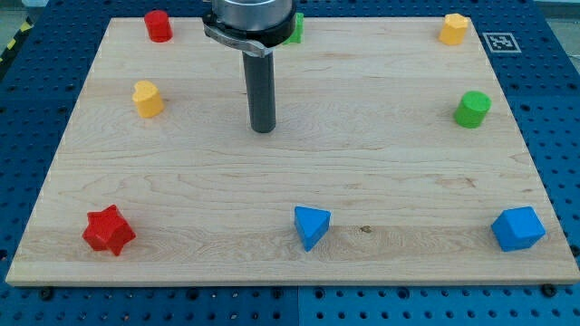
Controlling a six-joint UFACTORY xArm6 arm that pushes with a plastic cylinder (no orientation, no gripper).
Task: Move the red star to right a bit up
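A: Where is my tip (pixel 263 129) standing at this moment?

B: It stands on the wooden board (pixel 290 167), in the upper middle part, and it touches no block. I will use it as the landmark for everything.

A: And the red star (pixel 109 230)?

B: The red star lies far from my tip, toward the view's bottom and the view's left, near the lower left corner of the board. They are well apart.

A: Is there a pincer, apart or together?

B: The arm has no pincer, only the straight dark rod, so there is nothing to be apart or together, and nothing is clamped.

A: What other blocks are around my tip?

B: The yellow block (pixel 147 99) is at the view's left of my tip, a little higher. The red cylinder (pixel 159 25) is up and left of it, near the top edge. A green block (pixel 294 29) is just above, partly hidden behind the arm, so I cannot tell its shape. The second yellow block (pixel 453 29) is far up and right. The green cylinder (pixel 471 109) is far to the right, nearly on the same height as my tip. The blue triangular block (pixel 311 226) is below, slightly right. The other blue block (pixel 517 228) is far down and right.
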